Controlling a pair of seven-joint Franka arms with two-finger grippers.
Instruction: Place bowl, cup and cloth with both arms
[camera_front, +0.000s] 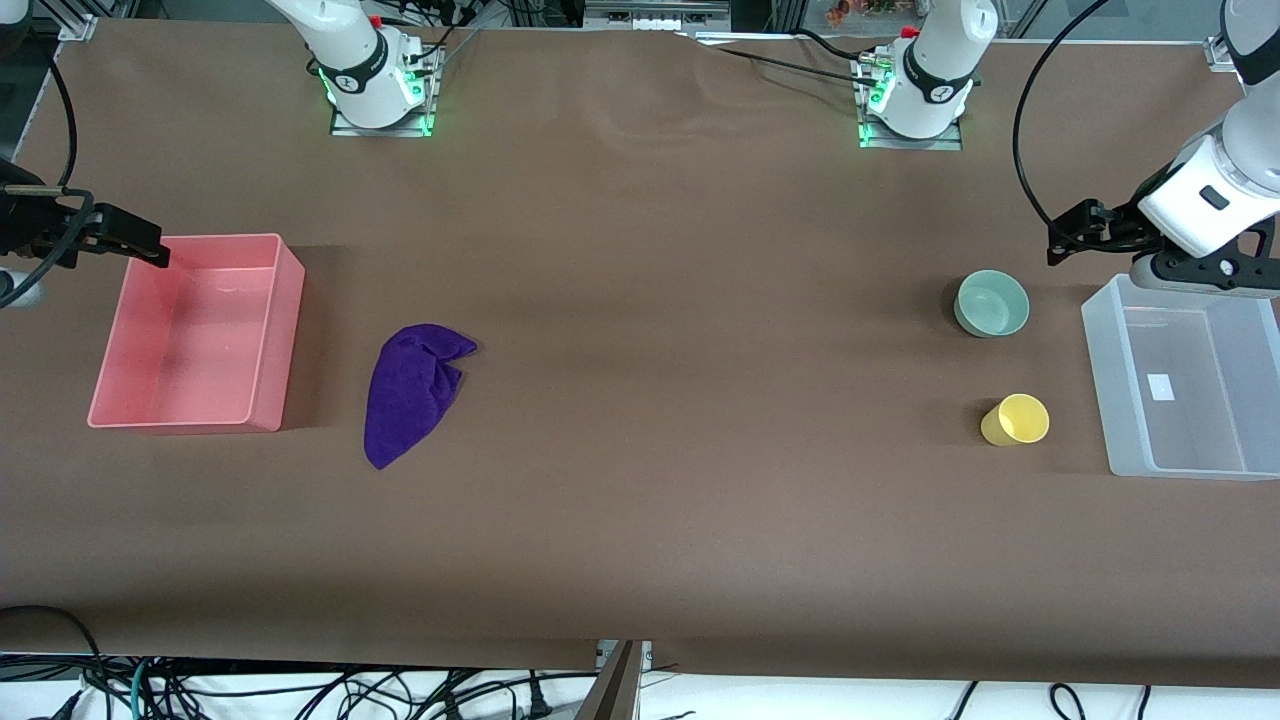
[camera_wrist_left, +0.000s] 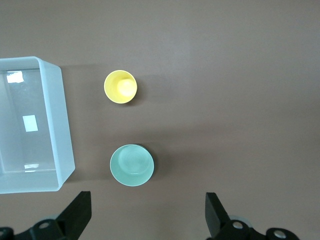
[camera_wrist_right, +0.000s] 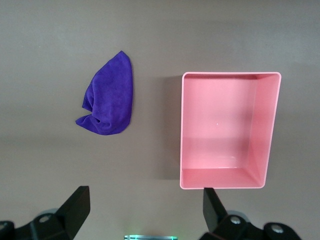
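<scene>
Purple cloth (camera_front: 414, 391) lies near your right gripper (camera_wrist_right: 145, 207); bowl (camera_front: 991, 303) and cup (camera_front: 1015, 419) sit beneath your left gripper (camera_wrist_left: 147, 215) at its table end. Both grippers hang spread.

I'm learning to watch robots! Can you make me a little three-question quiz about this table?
1. True or false: the cloth lies inside the pink bin.
2. Which is nearer the front camera, the cup or the bowl?
3. The left claw is: A) open, B) shut on the cup.

Key:
1. False; it lies on the table beside the bin.
2. The cup.
3. A, as is the right claw.
</scene>
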